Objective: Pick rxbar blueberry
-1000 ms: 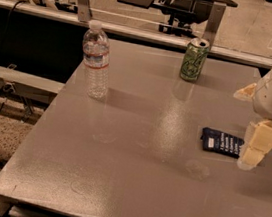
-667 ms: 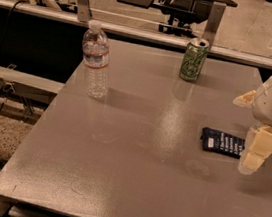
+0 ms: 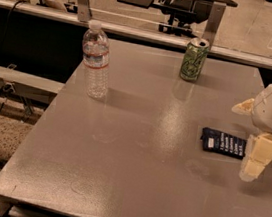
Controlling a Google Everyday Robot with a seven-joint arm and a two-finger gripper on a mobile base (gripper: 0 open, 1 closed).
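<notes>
Rxbar blueberry [image 3: 223,142] unmoved; claw [image 3: 256,158] lower beside.

The grey worktop [image 3: 131,175] is carrying three things. A clear water bottle [image 3: 96,62] is standing upright near its left edge, toward the back. A green soda can [image 3: 194,59] is standing upright at the back, right of centre. The rxbar blueberry [image 3: 223,142] is lying flat near the right edge, well apart from both. The hand [image 3: 255,160] is hanging just beside the bar's right end.
</notes>
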